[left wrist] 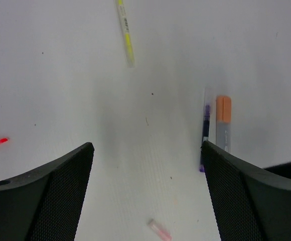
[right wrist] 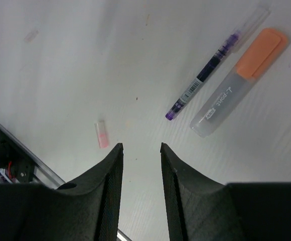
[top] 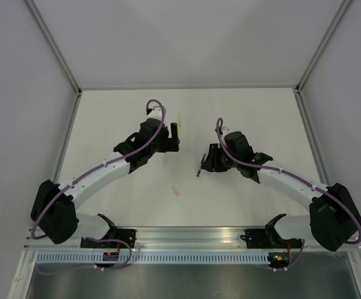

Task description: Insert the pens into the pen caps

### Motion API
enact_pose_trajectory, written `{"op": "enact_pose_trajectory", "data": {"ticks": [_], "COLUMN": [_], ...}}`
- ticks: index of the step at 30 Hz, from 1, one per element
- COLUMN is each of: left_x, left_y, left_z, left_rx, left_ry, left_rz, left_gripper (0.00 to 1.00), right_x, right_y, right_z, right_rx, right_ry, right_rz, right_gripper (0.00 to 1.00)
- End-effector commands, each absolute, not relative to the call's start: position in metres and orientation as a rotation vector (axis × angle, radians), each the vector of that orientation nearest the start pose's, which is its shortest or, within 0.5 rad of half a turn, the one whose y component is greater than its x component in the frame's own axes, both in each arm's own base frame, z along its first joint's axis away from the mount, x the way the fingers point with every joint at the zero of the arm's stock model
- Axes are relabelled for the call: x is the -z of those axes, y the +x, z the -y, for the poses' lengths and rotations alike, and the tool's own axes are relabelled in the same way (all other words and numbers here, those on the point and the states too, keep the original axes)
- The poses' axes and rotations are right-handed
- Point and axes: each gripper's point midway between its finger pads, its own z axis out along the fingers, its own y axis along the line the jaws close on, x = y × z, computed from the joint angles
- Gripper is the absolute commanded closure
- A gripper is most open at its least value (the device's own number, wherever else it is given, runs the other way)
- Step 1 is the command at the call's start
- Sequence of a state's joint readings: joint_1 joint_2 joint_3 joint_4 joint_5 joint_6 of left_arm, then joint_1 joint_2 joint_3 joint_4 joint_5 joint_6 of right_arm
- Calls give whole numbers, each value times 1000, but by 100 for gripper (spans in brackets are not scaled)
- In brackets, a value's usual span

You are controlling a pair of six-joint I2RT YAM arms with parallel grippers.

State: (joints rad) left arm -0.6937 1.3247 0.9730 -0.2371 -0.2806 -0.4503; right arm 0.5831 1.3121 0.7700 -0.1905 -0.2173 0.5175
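Two claws are hovering above the surface (top: pixel 230 112): the left claw (left wrist: pixel 146 146) is gaping wide, the right claw (right wrist: pixel 140 146) is showing only a narrow gap (neither is pinching anything). Mid-surface, the purple pen (right wrist: pixel 205 75) and the grey pen (right wrist: pixel 236 83) are lying side by side, the pink cap (right wrist: pixel 101 134) sitting toward the near edge.

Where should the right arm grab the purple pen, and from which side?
Mid-barrel, from straight above, fingers closing across its width. The purple pen lies flat, and the highlighter runs close alongside, so one finger probably has to slip into that narrow gap; the other side is bare table.
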Motion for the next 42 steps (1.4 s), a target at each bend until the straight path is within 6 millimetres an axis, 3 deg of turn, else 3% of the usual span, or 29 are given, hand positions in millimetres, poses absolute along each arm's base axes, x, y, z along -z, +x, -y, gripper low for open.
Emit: {"op": "enact_pose_trajectory", "data": {"ticks": [1, 2, 6, 10, 11, 12, 14, 15, 16, 23, 31, 36, 42], "left_x": [-155, -159, -133, -107, -115, -92, -93, -77, -82, -58, -31, -14, -3], "left_y": [348, 357, 392, 419, 432, 434, 449, 451, 459, 476, 485, 483, 479], "left_z": [219, 220, 222, 247, 254, 254, 264, 265, 271, 281, 276, 270, 266], "left_rx": [343, 333, 225, 230, 236, 200, 207, 186, 203, 180, 88, 54, 46], "left_ry": [104, 100, 110, 132, 122, 128, 130, 140, 140, 144, 144, 137, 144], "left_rz": [-2249, -2252, -2323, -2398, -2379, -2433, -2423, -2456, -2440, -2464, -2508, -2554, -2594], "left_gripper": [12, 13, 21, 30, 31, 32, 34, 35, 37, 41, 47, 50, 63], "right_x": [-152, -154, -171, -183, -183, -182, -183, -183, -184, -183, -187, -188, -191], "right_y": [260, 257, 254, 251, 250, 250, 250, 249, 248, 249, 249, 248, 247], "right_z": [-259, -259, -254, -252, -251, -250, -250, -251, -252, -252, -251, -251, -250], "right_rx": [-973, -989, -992, -1001, -999, -990, -995, -1002, -1013, -1006, -1006, -1006, -1010], "right_ry": [-233, -223, -227, -232, -236, -233, -230, -236, -241, -240, -239, -242, -243], "right_rz": [-2216, -2206, -2144, -2100, -2097, -2102, -2102, -2102, -2099, -2096, -2086, -2084, -2074], "right_gripper": [59, 59, 59, 59, 58, 59, 59, 59, 59, 59, 58, 59, 59]}}
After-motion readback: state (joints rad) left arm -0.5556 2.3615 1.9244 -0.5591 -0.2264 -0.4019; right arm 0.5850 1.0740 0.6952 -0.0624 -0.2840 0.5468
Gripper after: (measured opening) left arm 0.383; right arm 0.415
